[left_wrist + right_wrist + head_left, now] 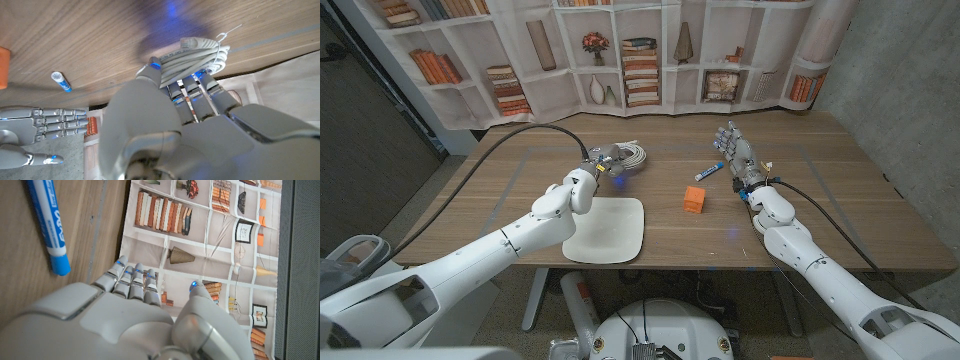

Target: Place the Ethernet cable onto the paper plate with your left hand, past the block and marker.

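Note:
My left hand (601,166) grips a coiled grey Ethernet cable (632,155) between thumb and fingers, beyond the far edge of the white paper plate (610,232). The left wrist view shows the coil (196,51) pinched at the fingertips (152,67), over the wood. An orange block (694,199) sits to the right of the plate. A blue and white marker (708,171) lies beyond the block. My right hand (738,157) stands just right of the marker, fingers straight and apart, holding nothing. In the right wrist view the marker (47,225) lies close beside that hand (130,315).
A printed bookshelf backdrop (640,60) hangs behind the table's far edge. Bare wood (840,190) stretches right of my right hand and left of my left arm. The left wrist view also catches the marker (61,81), the block's edge (2,67) and my right hand (42,122).

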